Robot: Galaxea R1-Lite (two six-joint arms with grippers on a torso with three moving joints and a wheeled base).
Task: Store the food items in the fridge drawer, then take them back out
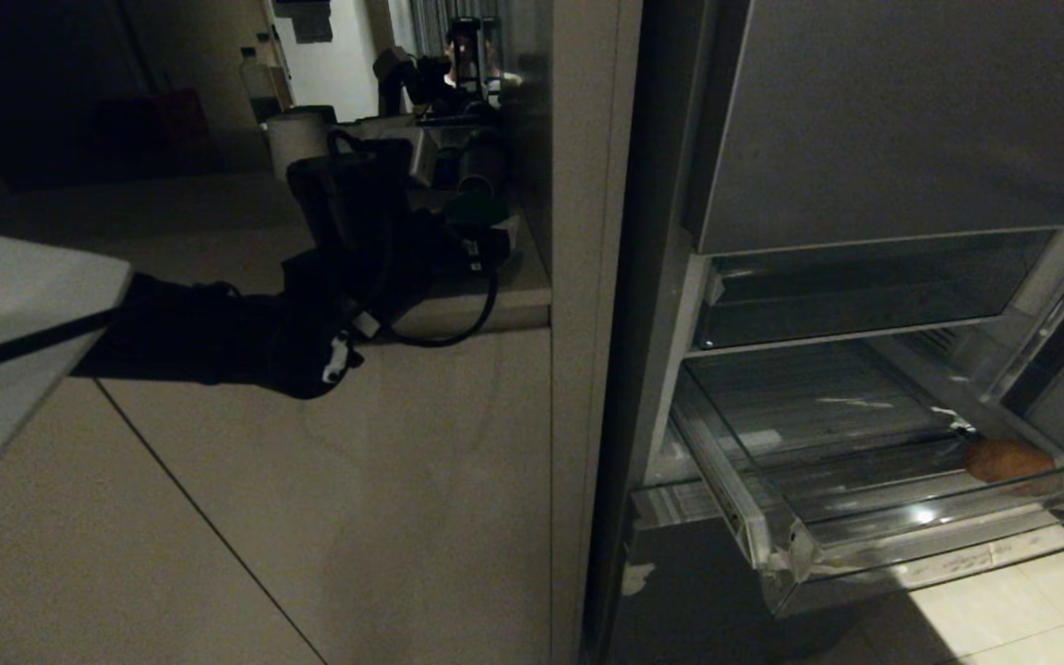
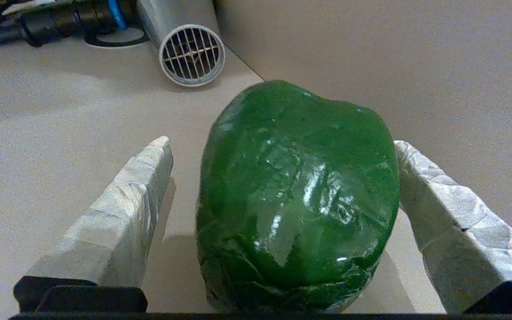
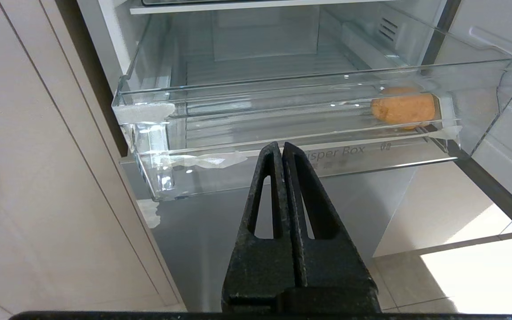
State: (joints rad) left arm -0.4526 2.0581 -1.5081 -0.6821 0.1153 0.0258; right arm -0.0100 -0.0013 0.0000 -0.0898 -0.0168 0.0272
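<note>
the green bell pepper [image 2: 298, 195] sits on the pale countertop [image 2: 60, 155] beside the fridge, flanked by the spread, tape-wrapped fingers [image 2: 122, 213] of the left gripper [image 2: 282, 186], which stands wide apart around it; one finger looks to touch the pepper's side while the other is clear of it. the left arm [image 1: 347, 277] reaches over the counter's edge. a vented grey tube [image 2: 191, 53] lies further along the counter. the potato [image 3: 402, 109] rests inside the clear fridge drawer [image 3: 158, 133], at the end far from the counter; the drawer is pulled out, with whitish tape scraps on its front. the right gripper [image 3: 282, 149] hangs in front of the drawer, its black fingers pressed together, empty.
</note>
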